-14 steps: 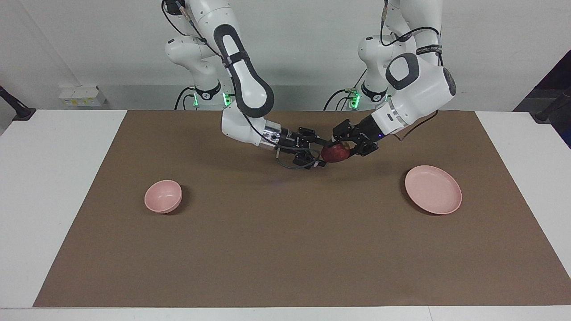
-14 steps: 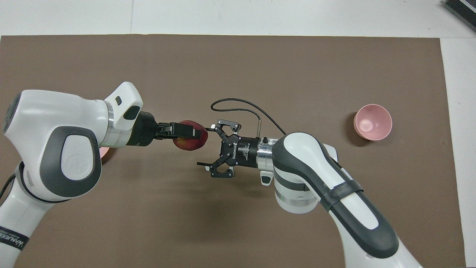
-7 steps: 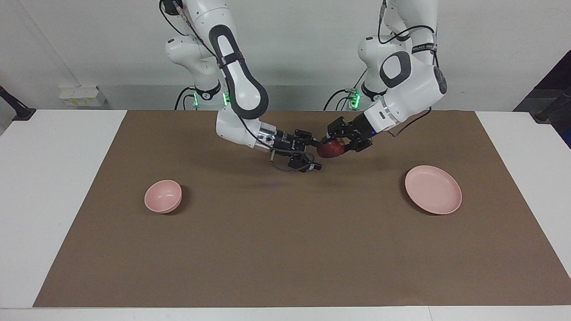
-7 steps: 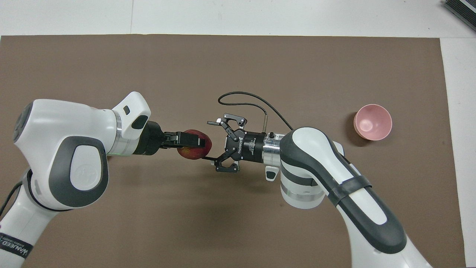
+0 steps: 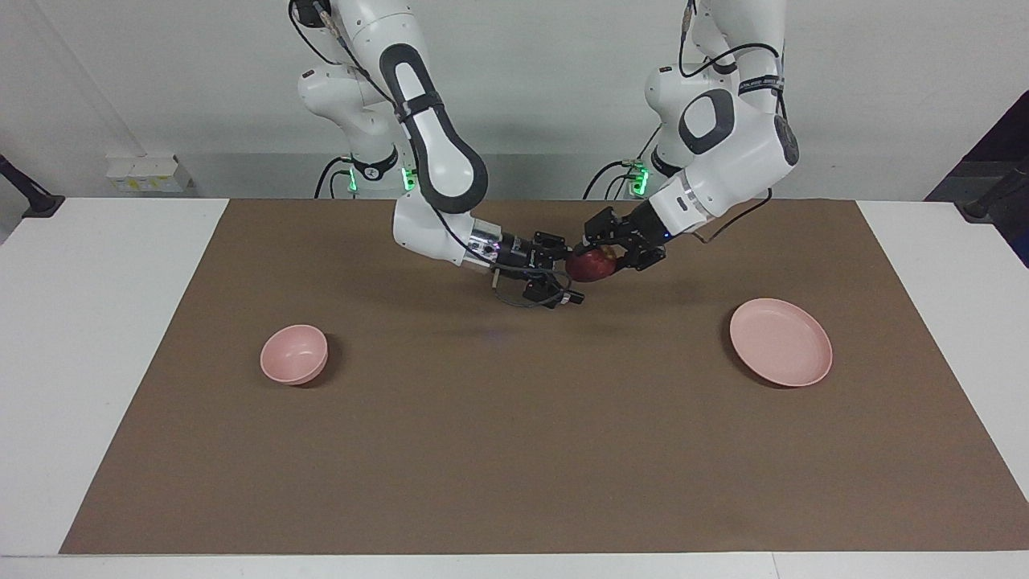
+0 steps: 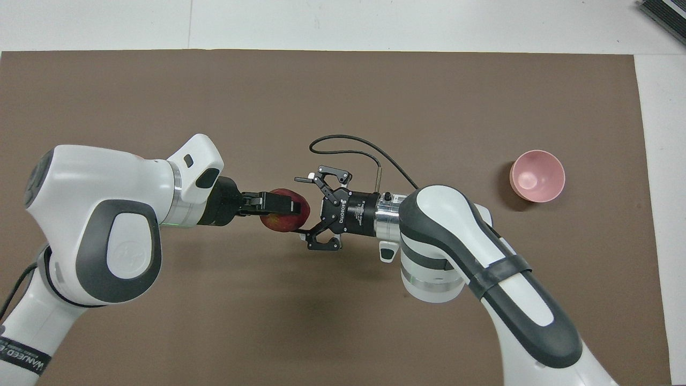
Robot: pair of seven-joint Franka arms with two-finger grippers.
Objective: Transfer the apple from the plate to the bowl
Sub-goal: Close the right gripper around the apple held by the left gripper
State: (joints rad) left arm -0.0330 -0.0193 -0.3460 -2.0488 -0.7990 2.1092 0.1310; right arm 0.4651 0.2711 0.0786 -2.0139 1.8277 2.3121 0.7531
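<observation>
The dark red apple (image 5: 589, 266) (image 6: 284, 221) hangs in the air above the middle of the brown mat, with my left gripper (image 5: 599, 257) (image 6: 278, 206) shut on it. My right gripper (image 5: 572, 279) (image 6: 301, 206) is open, facing the left one, with its fingers on either side of the apple's free end; I cannot tell whether they touch it. The pale pink plate (image 5: 780, 342) lies bare toward the left arm's end, and the left arm hides it in the overhead view. The small pink bowl (image 5: 294, 354) (image 6: 537, 175) stands toward the right arm's end with nothing in it.
A brown mat (image 5: 514, 450) (image 6: 343, 91) covers most of the white table (image 5: 96, 338). A black cable (image 6: 343, 142) loops out from the right wrist above the mat. A dark object (image 6: 664, 13) sits at the table's corner farthest from the robots.
The left gripper has carried the apple a little toward the right arm's end. The open right gripper has barely moved, and its fingers flank the apple.
</observation>
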